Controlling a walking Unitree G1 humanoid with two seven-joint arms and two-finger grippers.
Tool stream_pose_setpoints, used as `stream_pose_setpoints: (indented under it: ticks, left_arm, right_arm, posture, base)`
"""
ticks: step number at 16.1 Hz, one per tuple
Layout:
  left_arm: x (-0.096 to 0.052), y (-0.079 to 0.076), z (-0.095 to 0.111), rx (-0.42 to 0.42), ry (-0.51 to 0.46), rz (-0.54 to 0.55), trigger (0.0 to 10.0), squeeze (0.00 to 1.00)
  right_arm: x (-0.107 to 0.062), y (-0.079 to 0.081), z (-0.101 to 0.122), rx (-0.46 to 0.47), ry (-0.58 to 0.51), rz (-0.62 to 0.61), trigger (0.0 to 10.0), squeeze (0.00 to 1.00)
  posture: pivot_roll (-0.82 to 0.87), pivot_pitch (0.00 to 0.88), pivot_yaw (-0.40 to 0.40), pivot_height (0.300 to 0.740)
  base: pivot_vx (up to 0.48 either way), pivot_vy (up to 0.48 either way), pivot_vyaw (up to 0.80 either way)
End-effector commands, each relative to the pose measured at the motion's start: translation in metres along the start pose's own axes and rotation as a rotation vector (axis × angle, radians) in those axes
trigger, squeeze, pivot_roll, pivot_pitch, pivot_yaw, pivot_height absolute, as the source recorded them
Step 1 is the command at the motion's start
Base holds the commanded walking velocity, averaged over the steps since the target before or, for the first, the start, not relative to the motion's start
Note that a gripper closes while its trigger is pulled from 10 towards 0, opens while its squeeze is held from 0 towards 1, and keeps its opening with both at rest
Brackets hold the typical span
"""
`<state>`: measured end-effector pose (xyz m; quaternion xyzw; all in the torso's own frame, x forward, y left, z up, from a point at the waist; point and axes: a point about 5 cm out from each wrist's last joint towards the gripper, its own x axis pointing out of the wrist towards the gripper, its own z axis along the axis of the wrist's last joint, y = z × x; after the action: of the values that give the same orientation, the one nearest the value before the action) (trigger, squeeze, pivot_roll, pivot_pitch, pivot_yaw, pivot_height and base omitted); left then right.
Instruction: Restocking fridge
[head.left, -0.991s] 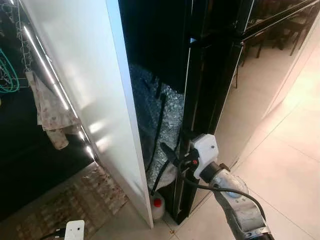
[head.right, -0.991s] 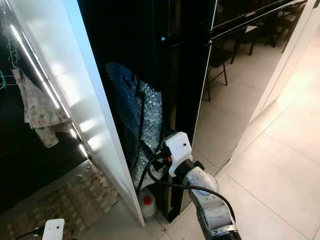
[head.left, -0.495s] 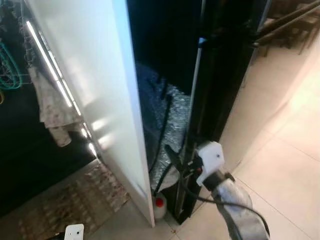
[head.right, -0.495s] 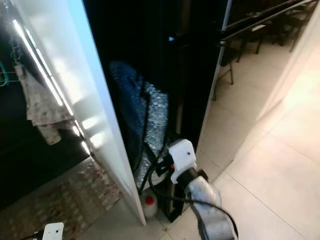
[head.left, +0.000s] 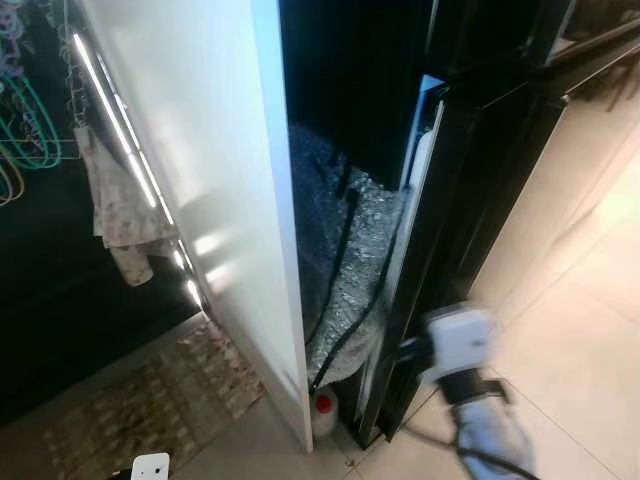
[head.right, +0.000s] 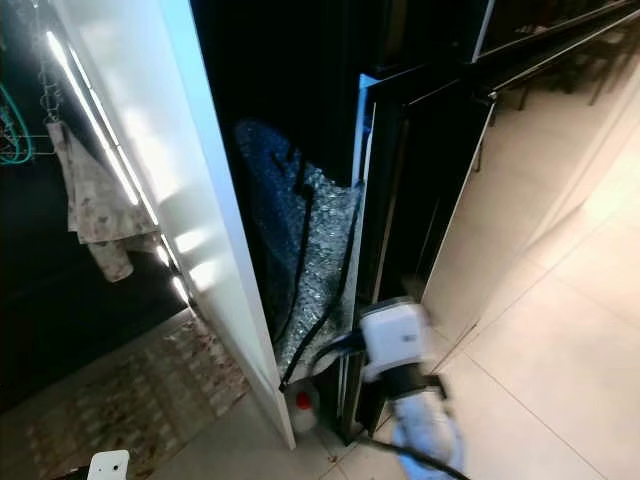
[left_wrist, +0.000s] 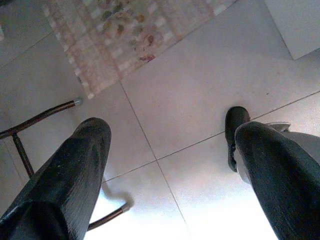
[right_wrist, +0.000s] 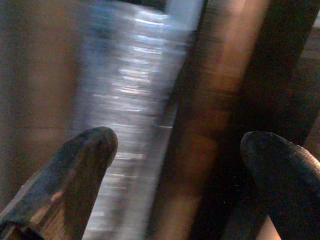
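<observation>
My right gripper (right_wrist: 177, 165), fingers spread, hooked the black fridge door (head.left: 425, 250) at lower centre; heavy, rigid, glossy, best pulled by its edge.

The right gripper (head.right: 345, 348) and its arm are smeared by motion blur, and its 2 fingers cannot be made out against the dark fridge door (head.left: 420, 250). The right wrist view is blurred too (streaked foil (right_wrist: 125, 100)). The gap beside the fridge is black.
</observation>
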<state>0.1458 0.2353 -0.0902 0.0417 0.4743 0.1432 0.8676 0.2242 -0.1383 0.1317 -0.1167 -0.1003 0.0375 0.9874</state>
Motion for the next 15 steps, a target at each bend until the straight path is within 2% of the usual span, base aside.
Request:
stream_pose_setpoints:
  ticks: [1,2,3,4,6,7,9,11,13,15]
  left_arm:
    - [-0.001,0.000,-0.005,0.024,0.026,-0.001,10.0,0.00]
    - [-0.001,0.000,-0.005,0.025,0.026,0.000,10.0,0.00]
    - [-0.001,0.001,-0.005,0.025,0.027,0.001,10.0,0.00]
    - [-0.001,0.001,-0.005,0.025,0.027,0.001,10.0,0.00]
    - [-0.001,0.002,-0.005,0.025,0.028,0.004,10.0,0.00]
    - [-0.001,0.002,-0.005,0.024,0.028,0.004,10.0,0.00]
    - [-0.001,0.002,-0.005,0.027,0.028,0.002,10.0,0.00]
    - [0.000,0.003,-0.005,0.028,0.027,0.000,10.0,0.00]
    - [0.000,0.002,-0.004,0.027,0.025,-0.001,10.0,0.00]
    - [0.000,0.002,-0.003,0.024,0.024,-0.002,10.0,0.00]
  right_arm:
    - [-0.005,-0.020,-0.012,0.003,0.088,-0.138,10.0,0.00]
    - [-0.005,-0.027,-0.019,0.004,0.122,-0.169,10.0,0.00]
    - [-0.008,-0.045,-0.029,0.022,0.170,-0.281,10.0,0.00]
    - [-0.010,-0.049,-0.030,0.032,0.178,-0.309,10.0,0.00]
    - [-0.026,-0.062,-0.033,-0.036,0.225,-0.471,10.0,0.00]
    - [-0.031,-0.066,-0.037,-0.039,0.251,-0.509,10.0,0.00]
    - [-0.032,-0.071,-0.049,0.025,0.301,-0.542,10.0,0.00]
    - [-0.025,-0.078,-0.058,0.085,0.324,-0.571,10.0,0.00]
    - [-0.019,-0.081,-0.066,0.100,0.338,-0.581,10.0,0.00]
    - [-0.025,-0.095,-0.092,0.125,0.443,-0.634,10.0,0.00]
  posture:
    - [-0.12,0.000,0.043,0.740]
    - [-0.12,0.000,0.043,0.740]
    - [-0.12,0.000,0.045,0.740]
    - [-0.12,0.000,0.045,0.740]
    - [-0.12,0.000,0.043,0.740]
    - [-0.12,0.000,0.046,0.740]
    - [-0.12,0.000,0.048,0.740]
    - [-0.12,0.000,0.050,0.740]
    - [-0.12,0.000,0.048,0.740]
    - [-0.11,0.000,0.045,0.740]
  base:
    - [0.000,0.000,0.00]
    - [0.000,0.000,0.00]
    - [0.000,0.000,0.00]
    - [0.000,0.000,0.00]
    - [0.000,0.000,0.00]
    - [0.000,0.000,0.00]
    - [0.000,0.000,0.00]
    - [0.000,0.000,0.00]
    - [0.000,0.000,0.00]
    - [0.000,0.000,0.00]
